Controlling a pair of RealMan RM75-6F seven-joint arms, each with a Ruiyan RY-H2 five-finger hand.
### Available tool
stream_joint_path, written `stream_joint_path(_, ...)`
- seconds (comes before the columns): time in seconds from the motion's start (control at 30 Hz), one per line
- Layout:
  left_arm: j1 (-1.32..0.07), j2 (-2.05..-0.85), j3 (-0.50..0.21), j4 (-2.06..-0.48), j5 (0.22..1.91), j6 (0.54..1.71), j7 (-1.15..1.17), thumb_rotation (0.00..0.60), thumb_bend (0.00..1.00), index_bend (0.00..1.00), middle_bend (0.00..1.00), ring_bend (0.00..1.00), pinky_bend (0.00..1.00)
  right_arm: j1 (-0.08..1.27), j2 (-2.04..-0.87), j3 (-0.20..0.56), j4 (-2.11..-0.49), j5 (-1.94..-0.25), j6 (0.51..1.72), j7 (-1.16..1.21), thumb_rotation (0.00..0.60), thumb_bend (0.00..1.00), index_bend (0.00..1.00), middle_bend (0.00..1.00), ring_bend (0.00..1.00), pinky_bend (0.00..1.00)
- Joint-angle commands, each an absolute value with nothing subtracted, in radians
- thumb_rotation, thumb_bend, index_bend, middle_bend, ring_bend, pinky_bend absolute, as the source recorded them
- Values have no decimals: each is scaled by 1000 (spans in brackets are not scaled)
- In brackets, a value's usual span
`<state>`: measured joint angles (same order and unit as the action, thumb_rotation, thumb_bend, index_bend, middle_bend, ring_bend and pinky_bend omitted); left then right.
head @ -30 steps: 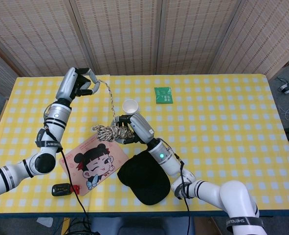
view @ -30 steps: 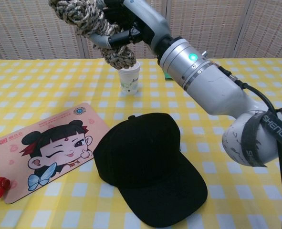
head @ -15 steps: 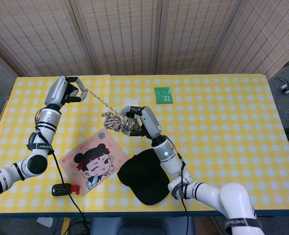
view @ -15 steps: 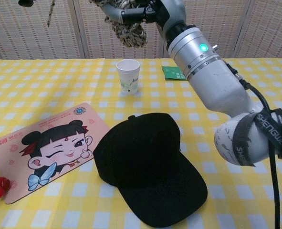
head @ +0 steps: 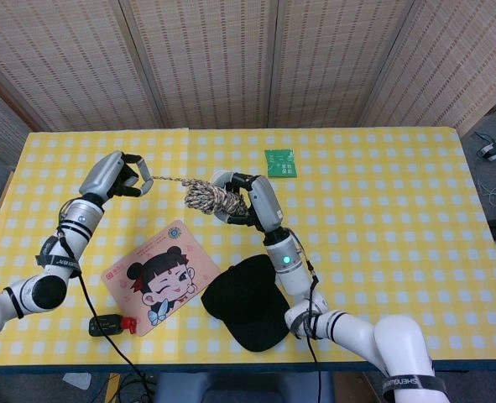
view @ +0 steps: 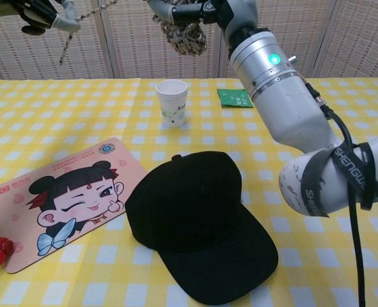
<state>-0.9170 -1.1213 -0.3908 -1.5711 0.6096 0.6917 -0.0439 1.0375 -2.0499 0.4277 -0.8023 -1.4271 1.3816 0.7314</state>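
- Head view: right hand (head: 249,201) up over the counter (head: 382,210), fingers wrapped round a bundle of braided rope (head: 207,198).
- Left hand (head: 117,175) pinching the rope's free end (head: 147,175), strand stretched nearly taut between the two.
- Chest view: same bundle hanging high above the paper cup (view: 172,101), black cap (view: 198,220) and cartoon mat (view: 64,198) lying below.
- Looks like mid-unwinding, pulling a length out.
- Probably needs more spread between hands, with both grips kept firm.

"SHENGU…" on right arm strap (view: 352,167)
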Motion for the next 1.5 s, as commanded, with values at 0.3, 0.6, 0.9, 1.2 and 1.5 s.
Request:
stream_joint_path(0.3,-897,-1035,-331,-1582,715,549,-87,600,408,266,561,460,611,1016,-1994,422,-843,-1425,1378,661,600,594,916,716,604,657)
stream_joint_path(0.6,-871,-1049,-267,-1552,759,684,-9,600,401,229,347,219,349,950,-1903,380,-925,-1439,1385,593,600,605,916,716,604,657)
stream_joint_path(0.9,-787,-1057,-218,-1545,825,867,54,600,393,235,327,219,345,846,-1756,319,-1065,-1460,1398,534,600,619,916,716,604,657)
stream_joint_path(1.2,-690,-1096,-181,-1498,904,1027,90,600,380,255,327,219,325,770,-1633,248,-1164,-1504,1399,466,600,626,916,716,604,656)
stream_joint_path(1.5,-598,-1145,-150,-1437,989,1179,144,600,377,268,327,219,312,720,-1585,218,-1195,-1524,1414,459,600,646,916,716,604,656)
